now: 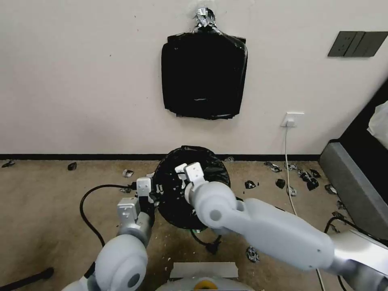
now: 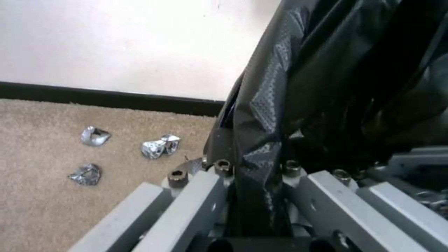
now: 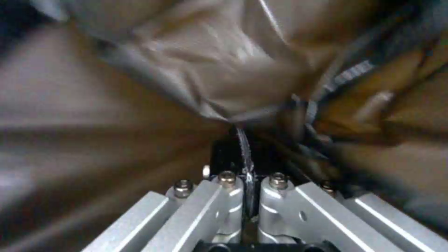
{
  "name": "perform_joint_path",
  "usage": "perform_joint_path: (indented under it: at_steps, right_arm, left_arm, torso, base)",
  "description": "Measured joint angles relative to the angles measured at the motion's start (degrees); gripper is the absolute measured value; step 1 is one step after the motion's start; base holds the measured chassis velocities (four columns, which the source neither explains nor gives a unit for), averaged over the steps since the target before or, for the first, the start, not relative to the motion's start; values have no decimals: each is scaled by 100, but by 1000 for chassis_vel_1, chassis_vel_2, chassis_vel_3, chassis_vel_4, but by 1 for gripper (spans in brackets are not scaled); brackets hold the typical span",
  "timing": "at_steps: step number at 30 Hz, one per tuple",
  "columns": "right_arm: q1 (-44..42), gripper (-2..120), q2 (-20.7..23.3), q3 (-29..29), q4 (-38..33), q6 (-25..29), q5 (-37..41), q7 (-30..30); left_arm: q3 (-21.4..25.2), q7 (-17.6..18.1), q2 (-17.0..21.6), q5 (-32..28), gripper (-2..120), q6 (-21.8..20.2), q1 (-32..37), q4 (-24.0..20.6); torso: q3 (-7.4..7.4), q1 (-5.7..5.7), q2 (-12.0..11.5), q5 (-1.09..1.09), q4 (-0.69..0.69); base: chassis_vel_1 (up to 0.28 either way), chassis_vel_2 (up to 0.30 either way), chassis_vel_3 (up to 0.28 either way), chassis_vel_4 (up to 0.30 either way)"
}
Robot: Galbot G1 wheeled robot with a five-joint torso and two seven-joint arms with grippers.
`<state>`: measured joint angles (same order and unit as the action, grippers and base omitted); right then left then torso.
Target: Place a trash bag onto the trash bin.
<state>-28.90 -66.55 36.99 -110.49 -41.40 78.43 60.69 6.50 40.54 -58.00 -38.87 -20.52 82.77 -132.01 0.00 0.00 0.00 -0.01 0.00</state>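
Bag mostly on: trash bag (image 1: 178,202) is draping over the trash bin's mouth on the floor, left gripper (image 2: 254,182) clamping film at its edge and right gripper clamping film inside the opening, both with fingers together, remaining job looks like seating and releasing.

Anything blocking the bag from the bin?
Nothing visible. The trash bag already drapes over the trash bin's top; the left gripper pinches its edge, and the right gripper is shut on film inside the opening.
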Motion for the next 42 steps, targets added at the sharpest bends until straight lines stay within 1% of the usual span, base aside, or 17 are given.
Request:
perform_joint_path:
  at_steps: [6,20,25,27,28,33,42]
  right_arm:
    - [-76,0,-13,6,209,1,-148,16]
    - [-247,0,-98,-143,666,12,-492,-168]
    - [-250,0,-116,-130,661,13,-531,-167]
    - [-248,0,-120,-95,547,13,-520,-164]
    - [-204,0,-155,13,454,13,-496,-160]
    - [-171,0,-268,69,621,13,-498,-157]
    - [-181,0,-273,89,741,13,-488,-181]
  left_arm:
    - [20,-23,-6,-23,4,1,46,-44]
    - [-12,-56,-56,-52,4,4,120,-102]
    - [-28,-58,-83,-52,4,4,133,-109]
    - [-28,-59,-82,-52,4,4,149,-115]
    - [-21,-59,-82,-52,4,4,159,-122]
    - [8,-67,-33,-93,4,3,224,-192]
    - [39,-67,-19,-201,4,2,263,-268]
  torso:
    - [0,0,0,0,0]
    - [0,-1,0,1,0]
    - [0,0,0,1,0]
    - [0,0,0,1,-1]
    - [0,-1,0,0,-1]
    - [0,-1,0,1,0]
    - [0,-1,0,1,-1]
  base:
    - [0,0,0,0]
    - [0,0,0,0]
    - [0,0,0,0]
    - [0,0,0,0]
    - [0,0,0,0]
    - [0,0,0,0]
    - [0,0,0,0]
